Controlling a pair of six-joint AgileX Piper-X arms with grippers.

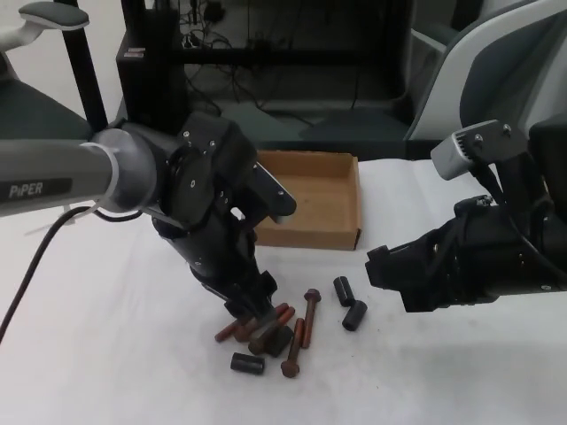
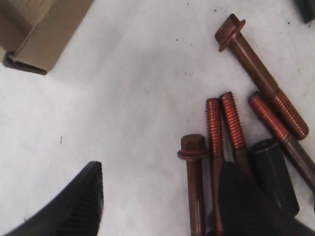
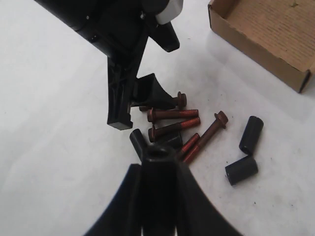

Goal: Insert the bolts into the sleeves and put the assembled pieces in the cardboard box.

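Several copper-coloured bolts [image 1: 288,332] lie in a heap on the white bench, with a black sleeve [image 2: 273,172] among them. My left gripper [image 2: 157,206] stands open over the heap, one finger [image 2: 243,206] above the bolts [image 2: 216,142] and the other above bare cloth. It also appears as the left gripper [image 3: 138,104] beyond the bolts [image 3: 172,120]. My right gripper [image 3: 158,169] is shut on a black sleeve [image 3: 158,153], held above the bench near the heap. The cardboard box [image 1: 306,237] stands open behind the heap.
Two loose black sleeves [image 1: 344,290] [image 1: 354,315] lie right of the heap, and another sleeve [image 1: 248,363] lies in front of it. The box corner [image 2: 34,34] is near my left gripper. Bare white cloth [image 1: 106,354] spreads to the left and front.
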